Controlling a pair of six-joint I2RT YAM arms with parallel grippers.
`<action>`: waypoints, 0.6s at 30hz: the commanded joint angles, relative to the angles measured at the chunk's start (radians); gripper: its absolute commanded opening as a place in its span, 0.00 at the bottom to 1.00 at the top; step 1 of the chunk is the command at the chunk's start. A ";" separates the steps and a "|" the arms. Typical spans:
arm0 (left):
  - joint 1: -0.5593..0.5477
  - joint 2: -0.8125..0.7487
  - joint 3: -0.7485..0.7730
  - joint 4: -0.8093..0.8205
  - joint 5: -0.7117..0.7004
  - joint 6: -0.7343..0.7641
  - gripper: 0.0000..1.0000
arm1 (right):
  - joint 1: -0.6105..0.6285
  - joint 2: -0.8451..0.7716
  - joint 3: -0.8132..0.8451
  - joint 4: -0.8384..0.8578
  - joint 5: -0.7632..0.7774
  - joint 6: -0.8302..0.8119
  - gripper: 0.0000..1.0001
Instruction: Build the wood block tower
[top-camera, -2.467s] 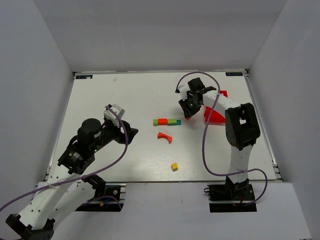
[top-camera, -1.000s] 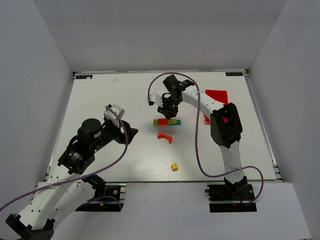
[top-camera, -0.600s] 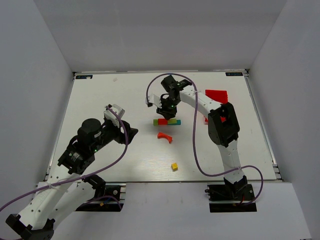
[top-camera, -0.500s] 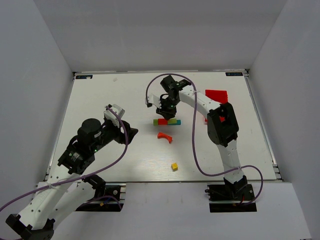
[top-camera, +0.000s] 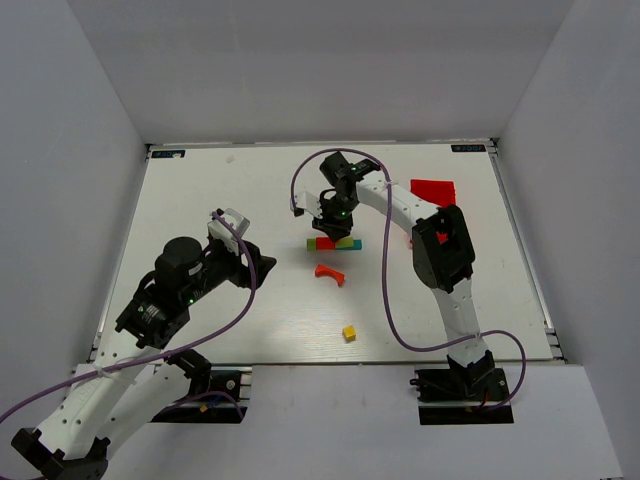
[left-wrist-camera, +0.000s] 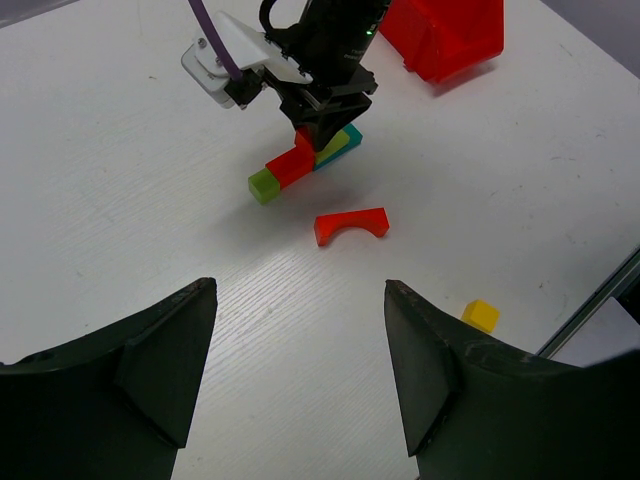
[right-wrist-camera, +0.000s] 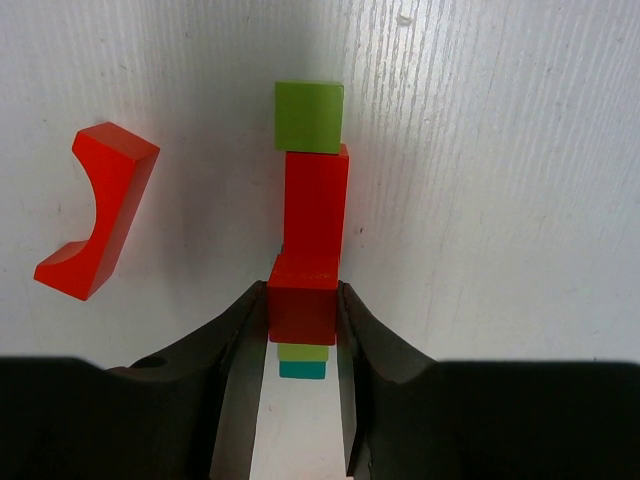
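Observation:
A flat row of blocks (top-camera: 334, 243) lies mid-table: green cube (right-wrist-camera: 309, 116), red bar (right-wrist-camera: 317, 198), light green and teal blocks (right-wrist-camera: 303, 362). My right gripper (right-wrist-camera: 302, 312) is shut on a red cube (right-wrist-camera: 302, 300) and holds it just above the row's light green end; it also shows in the top view (top-camera: 331, 217) and in the left wrist view (left-wrist-camera: 318, 128). A red arch (top-camera: 329, 272) lies in front of the row, also in the right wrist view (right-wrist-camera: 93, 208). A yellow cube (top-camera: 349, 332) lies nearer. My left gripper (left-wrist-camera: 300, 375) is open and empty, hovering at left.
A larger red plastic bin (top-camera: 432, 190) lies on its side at the back right, behind the right arm; it shows in the left wrist view (left-wrist-camera: 445, 35) too. White walls enclose the table on three sides.
My right gripper swung left from the red bin to the block row with the red cube in it, then settled over the row. The left arm has not moved.

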 joint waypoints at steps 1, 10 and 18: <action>0.005 -0.010 -0.007 0.004 0.005 0.007 0.78 | 0.005 0.013 0.042 -0.029 0.002 -0.014 0.24; 0.005 -0.010 -0.007 0.004 0.005 0.007 0.78 | 0.009 0.016 0.044 -0.034 -0.002 -0.009 0.24; 0.005 -0.010 -0.007 0.004 0.005 0.007 0.78 | 0.009 0.019 0.044 -0.032 -0.006 -0.009 0.24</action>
